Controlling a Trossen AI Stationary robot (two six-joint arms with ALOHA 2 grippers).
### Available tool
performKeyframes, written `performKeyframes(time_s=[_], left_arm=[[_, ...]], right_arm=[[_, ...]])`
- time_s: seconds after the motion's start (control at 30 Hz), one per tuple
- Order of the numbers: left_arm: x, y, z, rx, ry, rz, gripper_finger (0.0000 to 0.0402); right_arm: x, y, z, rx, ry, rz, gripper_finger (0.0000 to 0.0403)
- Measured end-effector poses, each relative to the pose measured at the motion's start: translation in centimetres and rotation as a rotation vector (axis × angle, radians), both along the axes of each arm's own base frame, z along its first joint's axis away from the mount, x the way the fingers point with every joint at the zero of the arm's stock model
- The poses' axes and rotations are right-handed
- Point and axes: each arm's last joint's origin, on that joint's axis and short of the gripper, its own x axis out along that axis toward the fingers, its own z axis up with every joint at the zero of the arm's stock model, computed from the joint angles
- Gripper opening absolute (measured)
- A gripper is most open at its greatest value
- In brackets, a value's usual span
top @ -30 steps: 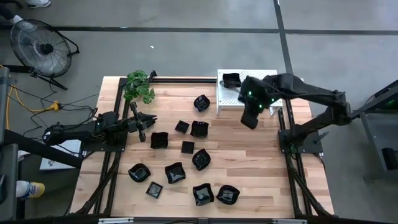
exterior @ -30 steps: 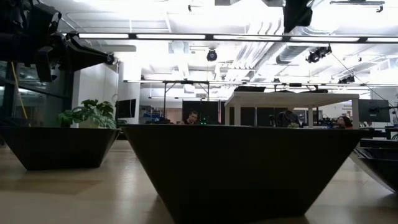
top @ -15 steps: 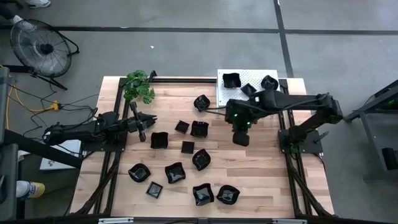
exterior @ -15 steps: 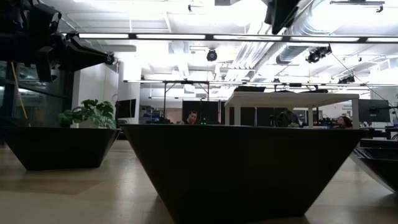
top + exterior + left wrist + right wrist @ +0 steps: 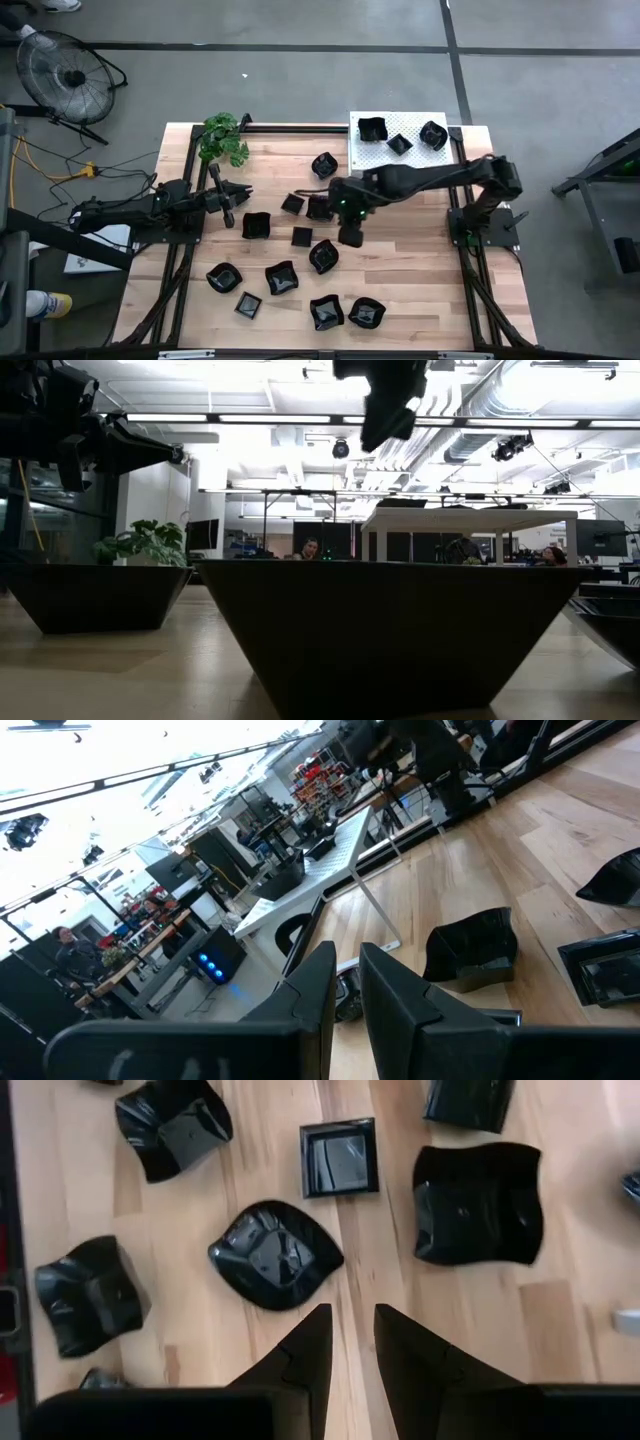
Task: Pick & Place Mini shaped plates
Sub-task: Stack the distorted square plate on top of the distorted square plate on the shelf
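Clock: read on the overhead view, 12 at the far edge of the desk (image 5: pixel 420 270).
Right arm: the right arm (image 5: pixel 420 180) reaches from 3 o'clock to mid-desk, and the right jaws point down at a slant over bare wood, above the surface.
Right jaws, state: parted by a slim gap with wood showing between them. They hold nothing.
Under the right jaws: a leaf-shaped plate (image 5: pixel 275 1255) lies just at 7 o'clock of them and is not touched. A small square plate (image 5: pixel 340 1158) sits near at 9 o'clock, and a wavy plate (image 5: pixel 478 1202) is a little farther off.
Left arm: the left arm (image 5: pixel 150 210) waits low at the 9 o'clock edge, with the left jaws aimed across the desk.
Left jaws, state: a narrow slit between them, and it is empty.
Plates on the rack: three plates (image 5: pixel 372 128) lie apart from one another on the white rack (image 5: pixel 375 160) at 1 o'clock.
Plates on the desk: eleven more. One (image 5: pixel 324 165) lies alone just beside the rack's left edge. A cluster (image 5: pixel 320 207) sits at centre. A loose row (image 5: pixel 281 278) runs along the 6 to 7 o'clock side, and its last plate (image 5: pixel 366 314) is nearest the 6 o'clock edge.
Low view: one dark plate (image 5: pixel 385 630) fills the foreground, and the right arm hangs in from above.
Also: a plant (image 5: pixel 222 140) stands at the 11 o'clock corner, and a fan (image 5: pixel 60 75) is on the floor beyond.
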Motion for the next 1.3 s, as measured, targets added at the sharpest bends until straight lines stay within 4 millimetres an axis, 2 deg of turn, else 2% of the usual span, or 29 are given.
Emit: performKeyframes(time_s=[0.13, 0.43, 0.7, 0.9, 1.1, 1.3], left_arm=[[0.0, 0.0, 0.0, 0.000, 0.000, 0.000, 0.0046], [0.0, 0.0, 0.0, 0.000, 0.000, 0.000, 0.0046], [0.0, 0.0, 0.0, 0.000, 0.000, 0.000, 0.0046], [0.0, 0.0, 0.0, 0.000, 0.000, 0.000, 0.0046], [0.0, 0.0, 0.0, 0.000, 0.000, 0.000, 0.0046], [0.0, 0.0, 0.0, 0.000, 0.000, 0.000, 0.0046]], right_arm=[[1.4, 0.1, -1.9, -0.004, 0.013, 0.004, 0.0074], [4.0, 0.1, -5.9, -0.182, 0.026, 0.148, 0.0074], [5.3, 0.1, -8.3, -0.201, 0.034, 0.153, 0.0077], [5.8, -0.2, -8.2, -0.306, -0.005, 0.093, 0.0129], [5.7, -0.2, -8.4, -0.293, 0.008, 0.103, 0.0197], [5.9, -0.7, -8.9, -0.283, 0.024, 0.102, 0.0224]])
